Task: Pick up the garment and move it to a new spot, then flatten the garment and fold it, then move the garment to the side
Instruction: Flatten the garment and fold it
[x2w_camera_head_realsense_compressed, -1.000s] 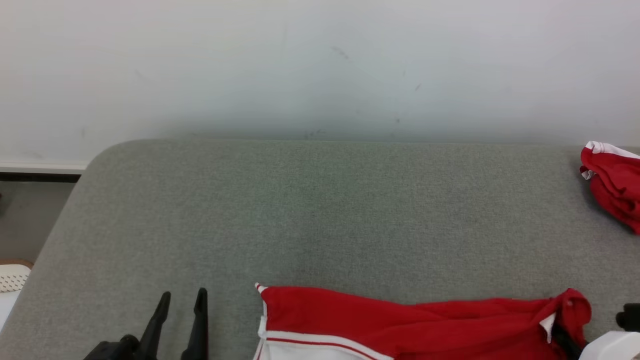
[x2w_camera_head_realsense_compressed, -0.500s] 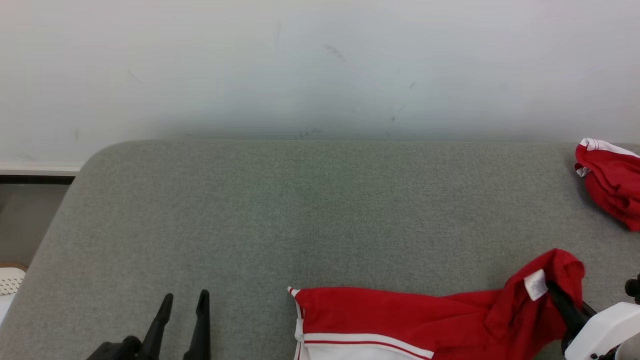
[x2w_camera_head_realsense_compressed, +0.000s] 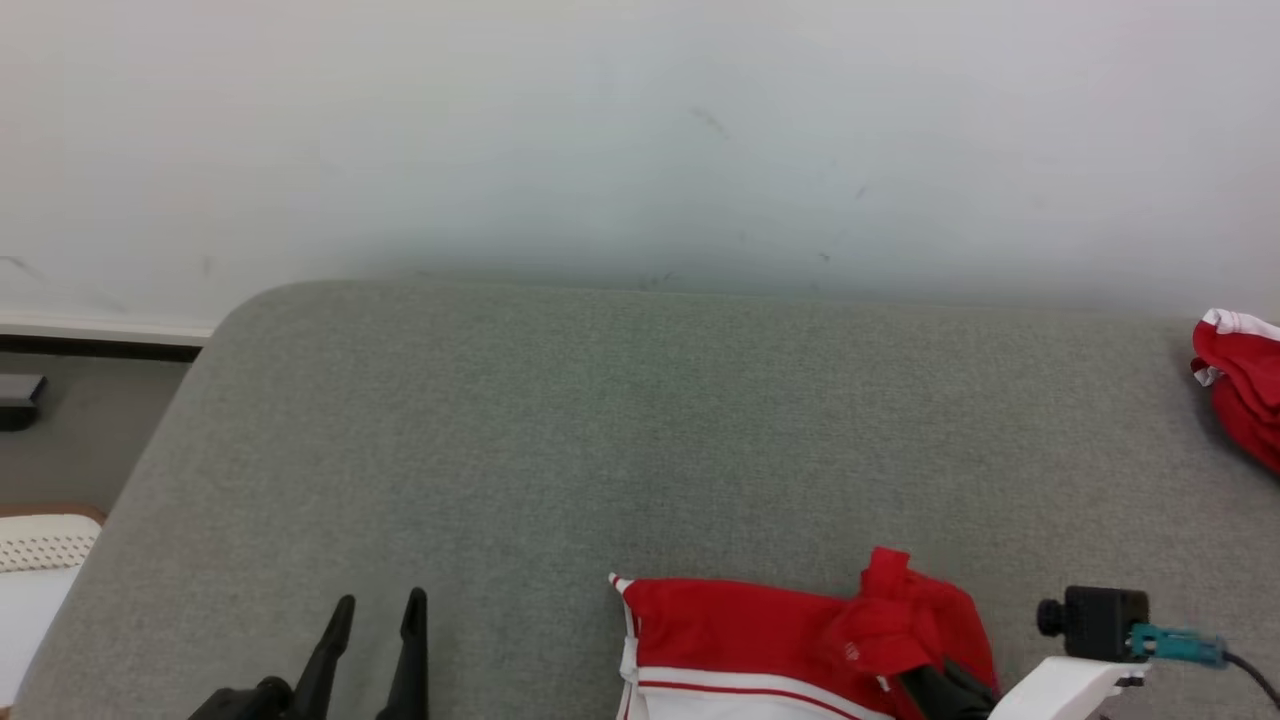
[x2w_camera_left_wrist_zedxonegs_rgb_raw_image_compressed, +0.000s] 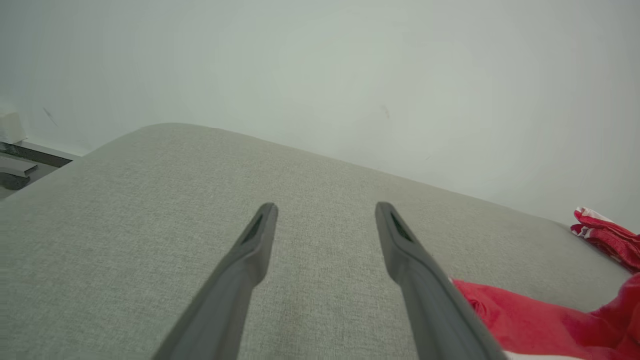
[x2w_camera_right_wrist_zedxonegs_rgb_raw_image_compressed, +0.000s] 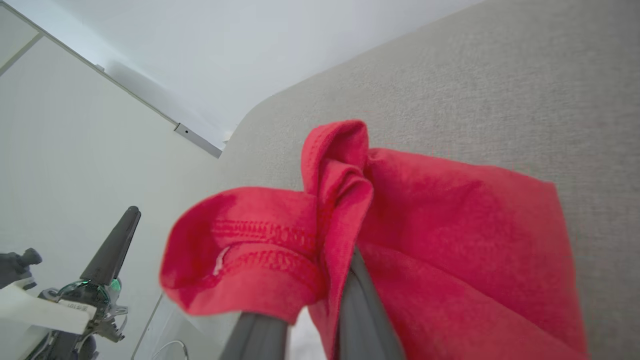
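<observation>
Right claw (x2w_camera_head_realsense_compressed: 940, 685) pinching red garment (x2w_camera_head_realsense_compressed: 760, 640), long axis left-right, free end leftward

Bright, even, diffuse indoor light. A soft grey-green band of shadow runs along the wall (x2w_camera_head_realsense_compressed: 640, 240) just above the table (x2w_camera_head_realsense_compressed: 500, 420). Both wrist views bow lines near their edges, and the nearest fold of the garment (x2w_camera_right_wrist_zedxonegs_rgb_raw_image_compressed: 450, 225) looks slightly blurred.
</observation>
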